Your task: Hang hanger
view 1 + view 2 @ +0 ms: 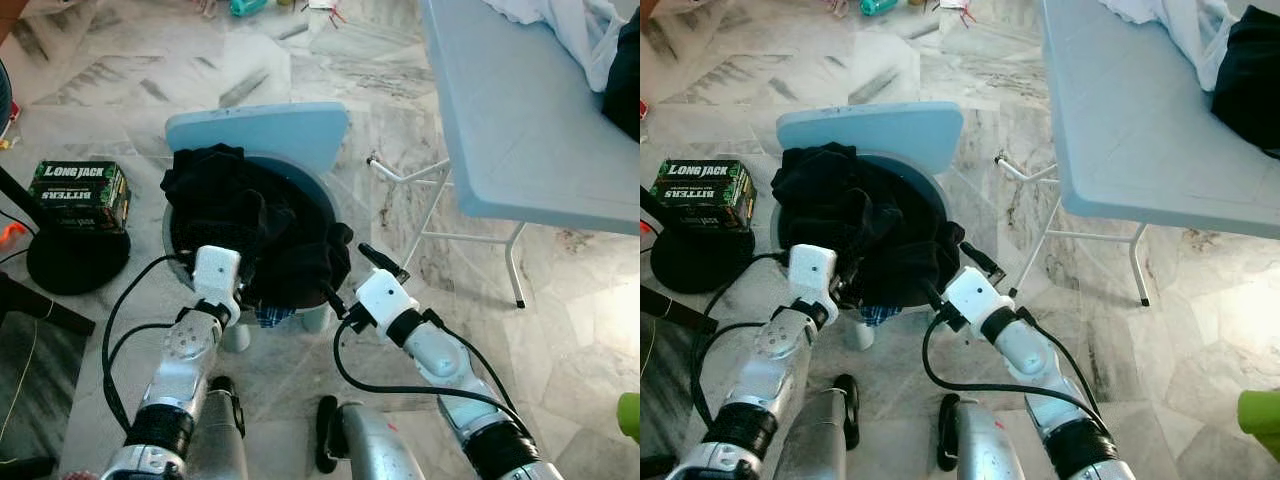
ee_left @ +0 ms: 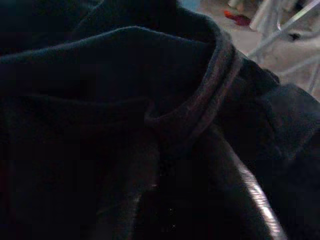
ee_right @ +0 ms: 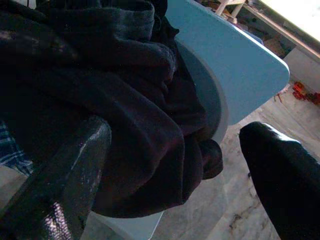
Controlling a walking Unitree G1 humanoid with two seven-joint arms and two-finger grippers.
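A heap of black clothes lies in a round tub on a small light-blue chair right in front of me. A bit of blue checked cloth peeks out under the heap's near edge. My left gripper is pushed into the near left side of the heap, and its fingers are buried in the fabric. The left wrist view is dark, with a ribbed collar close up. My right gripper is open at the heap's near right edge. Its two fingers stand wide apart, with the dark cloth hanging between them.
A light-blue folding table with white legs stands at the right, with white cloth on it. A green Long Jack box sits at the left on a black round base. The floor is marble.
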